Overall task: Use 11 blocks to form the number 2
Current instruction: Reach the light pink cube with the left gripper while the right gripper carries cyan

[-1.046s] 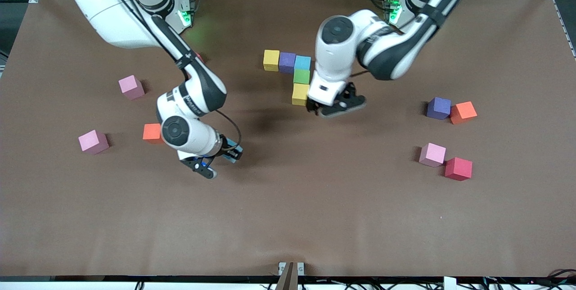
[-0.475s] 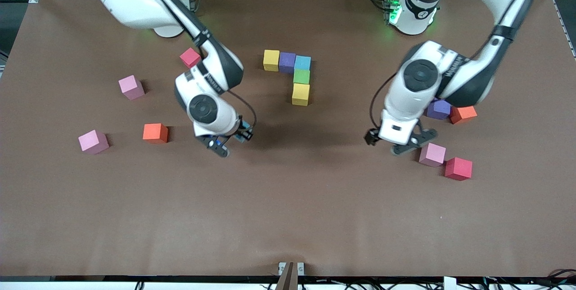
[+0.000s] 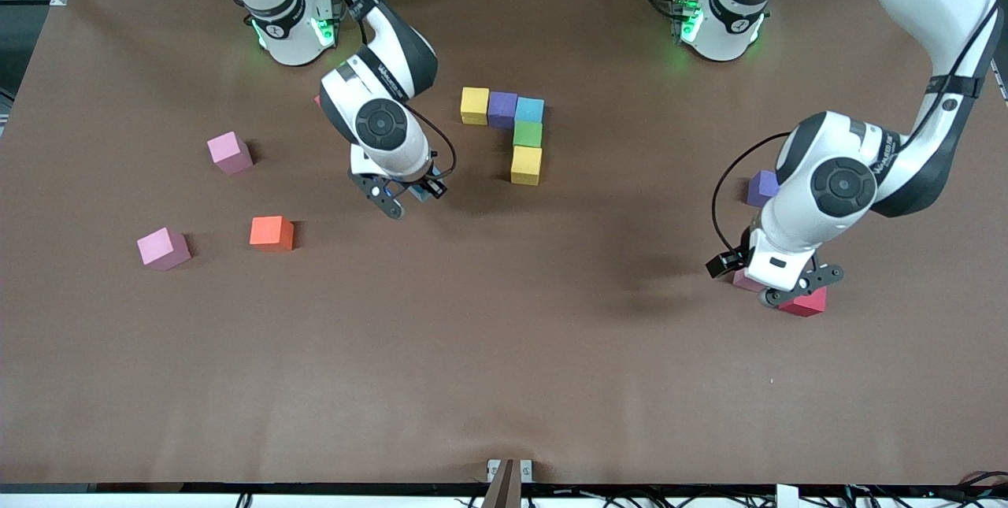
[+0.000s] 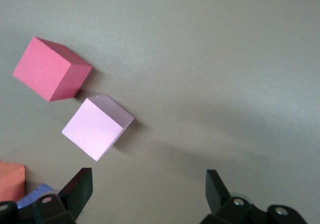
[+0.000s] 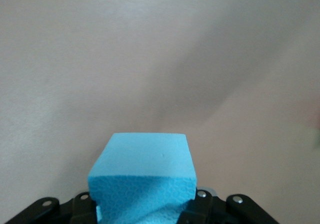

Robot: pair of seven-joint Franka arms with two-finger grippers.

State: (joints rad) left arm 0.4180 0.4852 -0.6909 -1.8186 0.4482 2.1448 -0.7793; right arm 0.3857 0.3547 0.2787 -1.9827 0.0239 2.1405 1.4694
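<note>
The number 2 (image 3: 512,130) is under way in the middle of the brown surface (image 3: 504,382), toward the robots' bases: a top row of a yellow block (image 3: 474,105), a purple block (image 3: 502,109) and a light blue block (image 3: 530,110), all touching, with a green block (image 3: 528,134) and then a second yellow block (image 3: 526,165) running down from the light blue end toward the front camera. That makes five of eleven placed, so the rest of the middle row, the down-stroke below it and the bottom row appear to be left. A sixth piece is on its way: the right pincer (image 3: 405,197), over bare surface beside the second yellow block, is clenched on a light blue cube (image 5: 145,179). The left pincer (image 3: 776,287) hangs released, jaws wide, above a pale pink block (image 4: 97,127) and a red block (image 4: 50,68) that sit just beside each other at the left arm's end; it likely goes for one of them next. Loose stock lies elsewhere: a purple cube (image 3: 761,187) partly hidden by the left arm, and at the right arm's end a pink block (image 3: 230,152), another pink block (image 3: 163,247) and an orange block (image 3: 272,232).
</note>
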